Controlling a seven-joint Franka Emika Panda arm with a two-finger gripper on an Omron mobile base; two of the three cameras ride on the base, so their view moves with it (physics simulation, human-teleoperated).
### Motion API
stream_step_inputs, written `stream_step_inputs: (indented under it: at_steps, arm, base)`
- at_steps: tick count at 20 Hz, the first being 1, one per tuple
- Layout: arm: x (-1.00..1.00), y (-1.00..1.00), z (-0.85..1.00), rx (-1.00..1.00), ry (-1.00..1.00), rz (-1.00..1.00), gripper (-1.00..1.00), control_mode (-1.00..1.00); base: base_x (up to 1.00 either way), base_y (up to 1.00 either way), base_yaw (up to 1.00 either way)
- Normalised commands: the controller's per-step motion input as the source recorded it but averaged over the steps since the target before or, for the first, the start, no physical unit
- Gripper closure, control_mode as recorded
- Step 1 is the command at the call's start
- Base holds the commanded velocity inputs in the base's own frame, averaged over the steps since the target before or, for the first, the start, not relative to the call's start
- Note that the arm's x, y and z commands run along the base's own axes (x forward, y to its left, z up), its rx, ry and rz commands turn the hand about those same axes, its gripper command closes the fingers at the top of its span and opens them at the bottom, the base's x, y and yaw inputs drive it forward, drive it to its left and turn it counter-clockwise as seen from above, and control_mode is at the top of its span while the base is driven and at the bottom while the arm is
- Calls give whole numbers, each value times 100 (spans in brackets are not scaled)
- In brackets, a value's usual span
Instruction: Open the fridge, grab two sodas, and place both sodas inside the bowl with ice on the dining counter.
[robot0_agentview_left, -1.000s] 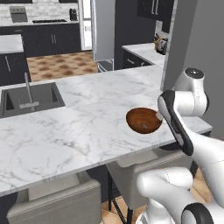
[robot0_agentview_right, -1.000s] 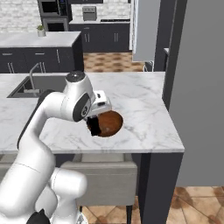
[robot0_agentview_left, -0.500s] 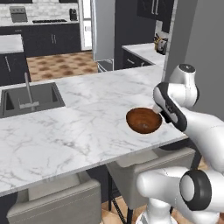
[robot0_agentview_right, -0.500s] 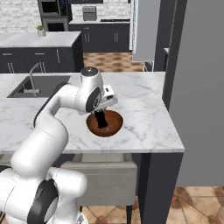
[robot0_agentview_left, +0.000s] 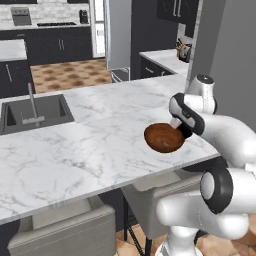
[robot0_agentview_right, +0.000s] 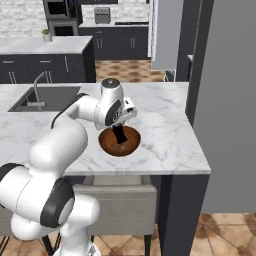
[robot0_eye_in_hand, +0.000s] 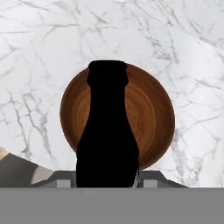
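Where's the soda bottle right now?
The soda bottle is held in the gripper, hanging directly over the wooden bowl near the right end of the dining counter, neck pointing sideways.

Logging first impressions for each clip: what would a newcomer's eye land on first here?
A near-black cola-shaped bottle hangs in the claw directly above a round reddish-brown wooden bowl. The bowl sits near the end of the long white marble-look counter, with the white arm bent over it.

The arm (robot0_agentview_right: 65, 145) is built of glossy white, rounded shells. Dark grey to black rings mark its joints, and round dark caps close the joint ends. Its wrist ends in a white gripper.
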Motion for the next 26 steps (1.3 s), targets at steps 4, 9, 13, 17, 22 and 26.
stream_step_inputs:
  at_steps: [4,9,13,17,22,26]
  arm:
    - [1,0,-36,-8,1,0,100,-100]
    - [5,5,-36,-10,0,0,100,-100]
    - [29,4,-34,-1,0,1,100,-100]
    - [31,0,-30,0,1,8,100,-100]
    - [18,4,-12,0,1,9,100,-100]
    - [15,14,-9,-2,2,9,100,-100]
  base:
    - [0,0,0]
    - [0,0,0]
    - [0,0,0]
    - [0,0,0]
    - [0,0,0]
    - [0,0,0]
